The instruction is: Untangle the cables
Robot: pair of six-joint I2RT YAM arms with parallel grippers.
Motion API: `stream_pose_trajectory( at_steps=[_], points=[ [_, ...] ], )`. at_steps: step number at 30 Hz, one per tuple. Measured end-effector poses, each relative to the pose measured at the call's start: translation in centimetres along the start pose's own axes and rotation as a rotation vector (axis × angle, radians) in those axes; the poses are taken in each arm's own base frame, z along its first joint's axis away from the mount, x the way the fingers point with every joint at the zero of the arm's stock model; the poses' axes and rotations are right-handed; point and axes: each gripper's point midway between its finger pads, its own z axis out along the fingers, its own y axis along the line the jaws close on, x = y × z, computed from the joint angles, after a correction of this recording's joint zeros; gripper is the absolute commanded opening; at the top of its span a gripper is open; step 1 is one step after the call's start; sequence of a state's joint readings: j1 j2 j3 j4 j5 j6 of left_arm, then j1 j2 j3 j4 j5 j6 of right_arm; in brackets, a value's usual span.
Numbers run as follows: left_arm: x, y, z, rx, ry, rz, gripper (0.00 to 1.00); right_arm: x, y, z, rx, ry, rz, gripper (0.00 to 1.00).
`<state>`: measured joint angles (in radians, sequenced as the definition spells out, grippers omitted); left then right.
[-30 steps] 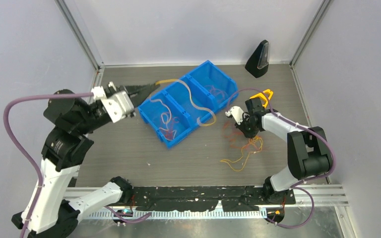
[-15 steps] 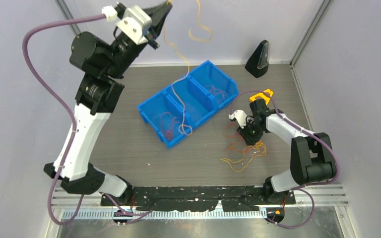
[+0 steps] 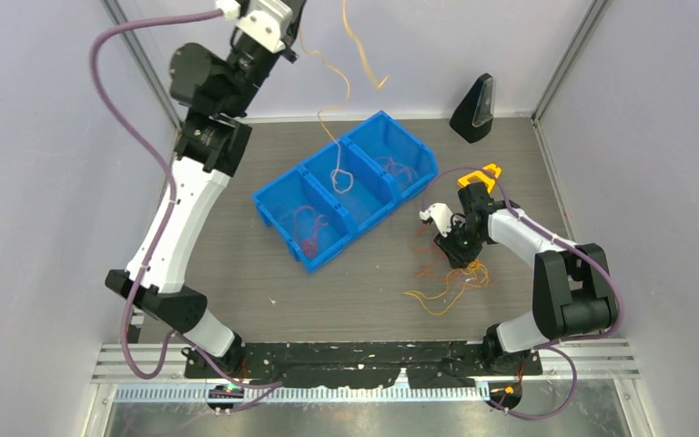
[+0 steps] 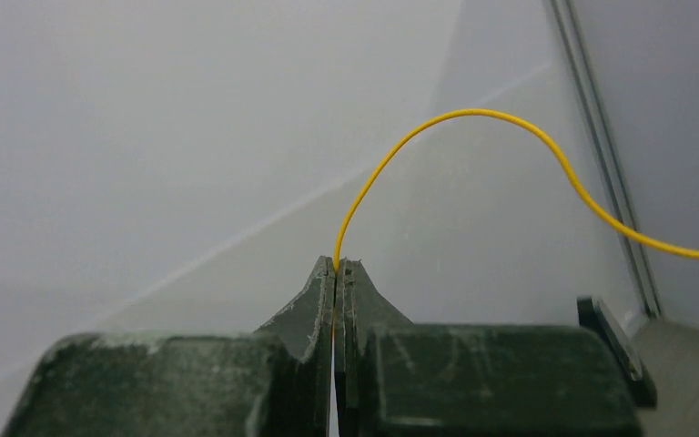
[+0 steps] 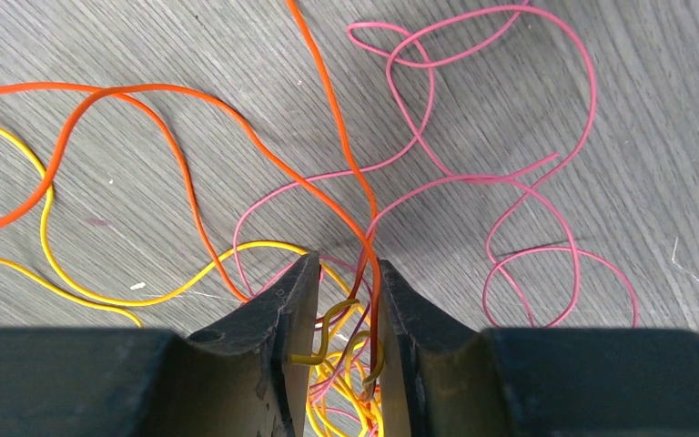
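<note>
The left claw (image 3: 302,5) is raised high over the rear left of the bench (image 3: 237,282), close to the back wall. In the left wrist view the left claw (image 4: 338,266) has its 2 jaws pressed together, pinching a single yellow cable (image 4: 473,112) right at the tips. The cable arcs up out of the tips and then drops off to the right. From above, this yellow cable (image 3: 343,91) hangs down from the claw in loose waves, and its lower loop dangles over the middle of the 3 compartments of the blue bin (image 3: 268,205). Whether the loop touches the bin floor cannot be told. A few reddish strands (image 3: 309,228) lie in the bin's near left compartment.

The right claw (image 3: 460,255) is low on the bench, to the right of the bin, set down into the heap of cables (image 3: 446,282). In the right wrist view the right claw (image 5: 339,264) has its jaws a narrow gap apart, straddling a knot of yellow, orange and pink strands. An orange cable (image 5: 146,91) runs down into that gap along the right jaw. Whether any strand is pinched cannot be told. A pink cable (image 5: 510,182) loops on the bench just beyond the tips to the right, and a second yellow strand (image 5: 100,296) curves away on the left
</note>
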<state>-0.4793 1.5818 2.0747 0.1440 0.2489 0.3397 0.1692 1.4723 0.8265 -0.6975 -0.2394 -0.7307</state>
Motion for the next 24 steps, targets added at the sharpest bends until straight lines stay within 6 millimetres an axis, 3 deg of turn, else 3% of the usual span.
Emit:
stream_pose_trajectory(
  at_steps=[4, 7, 9, 11, 14, 21, 24],
  points=[
    [10.3, -3.1, -2.0, 0.073, 0.178, -0.047, 0.00, -0.1, 0.1, 0.0, -0.006, -0.004, 0.002, 0.34],
    [18.3, -7.4, -5.3, 0.167, 0.338, -0.106, 0.00, 0.0, 0.2, 0.0, -0.012, -0.003, 0.005, 0.34],
    [22.4, -10.4, -7.9, 0.232, 0.431, -0.149, 0.00, 0.0, 0.3, 0.0, -0.016, -0.003, 0.005, 0.34],
    [25.1, -12.7, -10.4, 0.288, 0.498, -0.184, 0.00, 0.0, 0.4, 0.0, -0.018, -0.001, 0.007, 0.34],
    [26.3, -15.0, -13.2, 0.367, 0.548, -0.231, 0.00, 0.1, 0.5, 0.0, -0.020, 0.001, 0.007, 0.34],
    [22.1, -17.5, -16.0, 0.571, 0.504, -0.287, 0.00, 0.1, 0.5, 0.0, -0.023, 0.001, 0.007, 0.34],
    [22.6, -18.7, -16.8, 0.622, 0.518, -0.326, 0.00, 0.2, 0.6, 0.0, -0.025, 0.004, 0.008, 0.34]
  ],
)
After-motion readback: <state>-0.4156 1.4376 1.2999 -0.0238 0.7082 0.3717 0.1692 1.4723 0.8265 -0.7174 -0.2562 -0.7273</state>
